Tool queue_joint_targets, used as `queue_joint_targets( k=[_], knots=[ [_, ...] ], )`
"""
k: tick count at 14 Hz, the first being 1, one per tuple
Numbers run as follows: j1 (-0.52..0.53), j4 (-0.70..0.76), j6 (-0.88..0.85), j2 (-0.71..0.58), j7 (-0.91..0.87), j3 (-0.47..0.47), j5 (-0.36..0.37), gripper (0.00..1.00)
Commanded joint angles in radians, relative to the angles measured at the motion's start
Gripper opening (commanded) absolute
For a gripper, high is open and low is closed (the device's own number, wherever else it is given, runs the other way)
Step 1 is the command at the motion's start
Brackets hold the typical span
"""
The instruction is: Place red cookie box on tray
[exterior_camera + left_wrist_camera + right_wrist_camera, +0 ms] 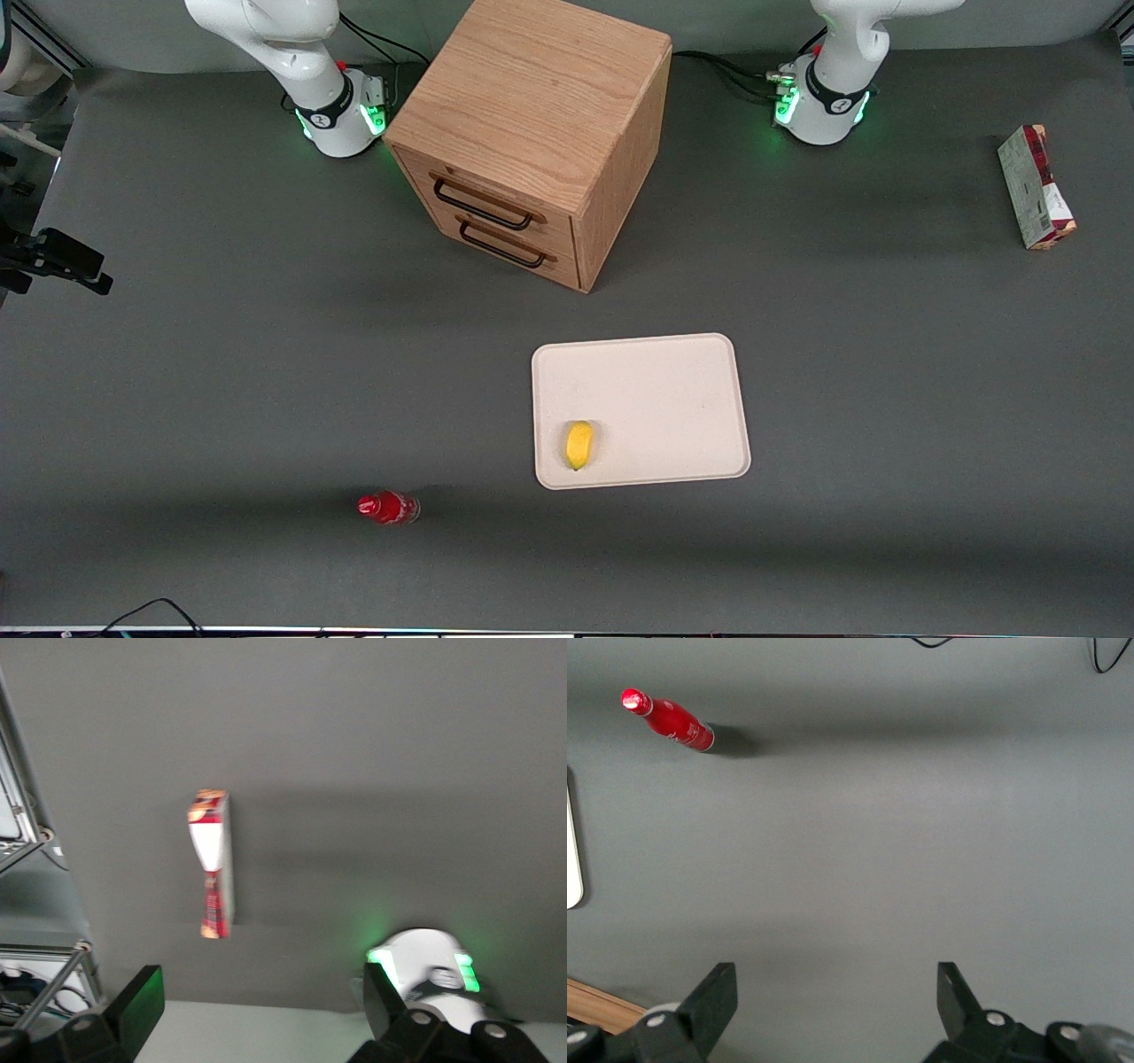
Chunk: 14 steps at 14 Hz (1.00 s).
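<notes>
The red cookie box (pixel 1036 188) stands on its long narrow side on the grey table toward the working arm's end, narrow red and white side up. In the left wrist view it (pixel 213 864) shows its red and white face. The cream-white tray (pixel 673 399) lies in the middle of the table, nearer the front camera than the wooden cabinet. My left gripper (pixel 261 1010) is out of the front view. In its wrist view it hangs high above the table near its own arm base (pixel 425 970), open and empty, well apart from the box.
A yellow fruit (pixel 579 444) lies on the tray at a near corner. A wooden drawer cabinet (pixel 532 133) stands between the two arm bases. A small red bottle (pixel 387 508) stands toward the parked arm's end, near the front edge.
</notes>
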Motion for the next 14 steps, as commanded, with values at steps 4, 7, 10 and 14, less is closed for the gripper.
queue_joint_targets(
  k=[4, 7, 10, 14],
  knots=[
    [-0.01, -0.393, 0.446, -0.051, 0.239, 0.335, 0.055, 1.0],
    [-0.009, -0.583, 0.705, -0.059, 0.266, 0.442, 0.055, 1.0],
    [-0.009, -0.75, 0.965, -0.048, 0.288, 0.528, 0.056, 1.0],
    [-0.007, -0.872, 1.267, 0.039, 0.322, 0.581, 0.056, 0.95]
  ],
)
